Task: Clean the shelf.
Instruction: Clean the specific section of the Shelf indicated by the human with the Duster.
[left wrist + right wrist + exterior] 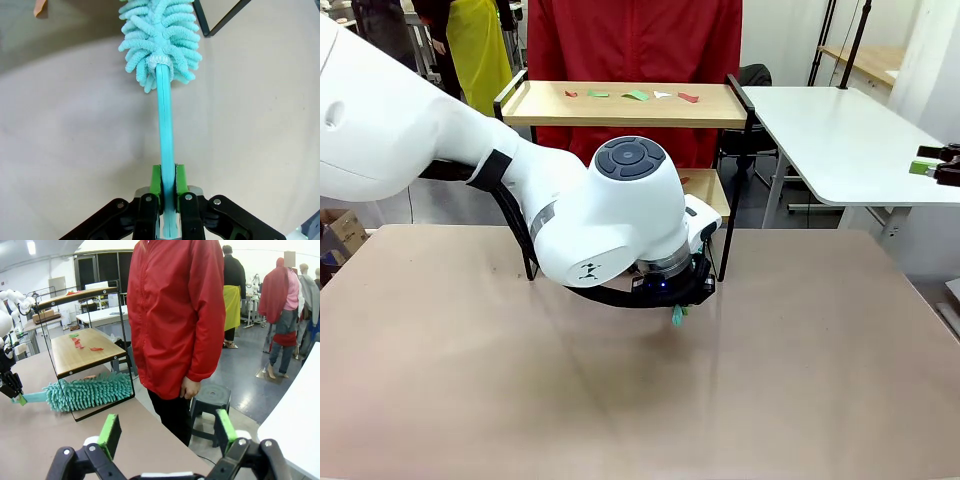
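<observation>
– Pinching anything, that left gripper (168,176)?
– Yes. Its green pads (156,175) are pressed onto the thin turquoise handle of a microfibre duster (161,45), one pad on each side. The handle runs straight out from the jaws and the fluffy head sits at its far end, just over the brown table (75,130).
– And where is the shelf (620,108)?
– At the far edge of the table, about the middle, with its black legs on the tabletop. Coloured paper scraps (637,95), red, green and white, lie in a row on the upper board. A person (635,40) in a red jacket stands right behind it.
– How close is the duster to it?
– Very near. In the right wrist view the head (90,390) lies low at the foot of the shelf (85,352), below the lower board. Whether it sits between the legs or just beside them, I cannot tell. In the front view the big white left arm hides that spot.
– What about the right gripper (167,432)?
– Its jaws are spread wide with nothing between them. It hangs at the far right (932,167), well apart from the shelf.
</observation>
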### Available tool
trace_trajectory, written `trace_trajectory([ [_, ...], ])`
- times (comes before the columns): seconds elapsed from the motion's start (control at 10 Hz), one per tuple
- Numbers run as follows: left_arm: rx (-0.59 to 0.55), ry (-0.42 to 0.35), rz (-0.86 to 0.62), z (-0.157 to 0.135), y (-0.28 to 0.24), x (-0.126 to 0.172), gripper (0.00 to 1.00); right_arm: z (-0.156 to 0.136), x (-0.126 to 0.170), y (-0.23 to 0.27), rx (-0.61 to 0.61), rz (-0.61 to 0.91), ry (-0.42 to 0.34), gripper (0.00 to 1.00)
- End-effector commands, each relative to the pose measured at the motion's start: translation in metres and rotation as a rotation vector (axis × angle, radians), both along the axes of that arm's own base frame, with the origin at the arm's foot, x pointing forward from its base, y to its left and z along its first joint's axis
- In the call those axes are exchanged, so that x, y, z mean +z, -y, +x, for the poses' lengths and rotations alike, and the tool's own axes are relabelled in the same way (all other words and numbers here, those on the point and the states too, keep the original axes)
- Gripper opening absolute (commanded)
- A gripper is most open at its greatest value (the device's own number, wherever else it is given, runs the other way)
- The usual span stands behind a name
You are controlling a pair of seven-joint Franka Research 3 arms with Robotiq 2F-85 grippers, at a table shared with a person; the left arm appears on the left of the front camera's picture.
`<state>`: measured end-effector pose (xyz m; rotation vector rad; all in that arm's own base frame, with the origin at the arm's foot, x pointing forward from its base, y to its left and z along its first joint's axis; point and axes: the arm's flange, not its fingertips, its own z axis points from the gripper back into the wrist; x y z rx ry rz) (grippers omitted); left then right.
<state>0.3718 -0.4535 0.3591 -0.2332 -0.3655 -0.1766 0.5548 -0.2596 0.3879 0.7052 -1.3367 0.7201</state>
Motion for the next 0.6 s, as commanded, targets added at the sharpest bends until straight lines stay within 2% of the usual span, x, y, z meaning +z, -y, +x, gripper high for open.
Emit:
trace_trajectory([
  [0.0,0.001,-0.002,0.003,0.0,0.0,0.0,0.13,0.0,0.002,-0.002,0.001,-0.001,0.002,1.0],
  [0.2,0.078,-0.019,0.049,0.001,-0.012,-0.004,0.13,0.0,0.002,-0.002,0.001,-0.001,0.002,1.0],
  [0.5,0.135,-0.05,0.052,0.007,-0.042,-0.012,0.13,0.0,0.002,-0.002,0.001,-0.001,0.002,1.0],
])
